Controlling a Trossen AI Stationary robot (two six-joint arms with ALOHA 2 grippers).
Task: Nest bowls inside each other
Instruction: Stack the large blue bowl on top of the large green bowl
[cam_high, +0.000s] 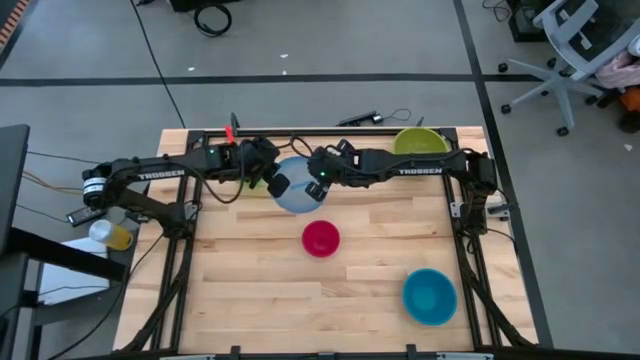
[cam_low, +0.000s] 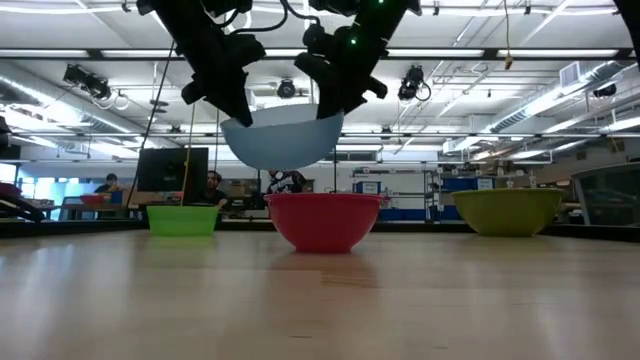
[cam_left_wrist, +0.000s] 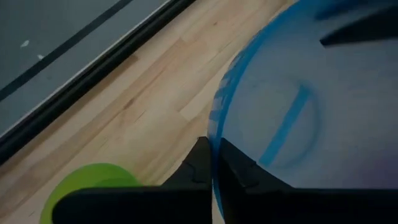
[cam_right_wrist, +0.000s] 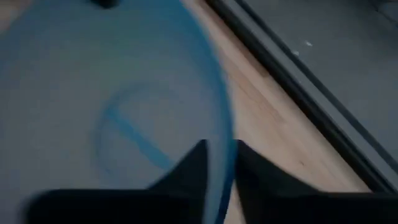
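A light blue bowl (cam_high: 296, 190) hangs above the table's far middle, between both grippers. My left gripper (cam_high: 274, 182) is shut on its left rim and my right gripper (cam_high: 317, 184) is closing on its right rim. In the low view the bowl (cam_low: 283, 142) floats clear above the table. The magenta-red bowl (cam_high: 321, 239) stands on its base at the table's middle. The teal-blue bowl (cam_high: 430, 296) stands near right and the olive-green bowl (cam_high: 420, 142) far right. The small lime-green bowl (cam_left_wrist: 87, 186) stands under my left arm. My left gripper holds the light blue bowl by its rim (cam_left_wrist: 214, 146), one finger inside the bowl and one outside. The fingers (cam_left_wrist: 198, 167) slant down from the table's left. The bowl hangs clear of the table, opening up. My right gripper has the opposite rim (cam_right_wrist: 225, 163) between its fingers, one finger (cam_right_wrist: 194, 167) inside the bowl and one outside. It slants down from the table's right. The bowl stays about level between the two grippers.
A dark frame rail (cam_high: 330, 130) runs along the table's far edge, with cables behind it. Bare wood lies across the near left of the table (cam_high: 240, 300). Beyond the table, an office chair (cam_high: 570, 50) stands on the floor.
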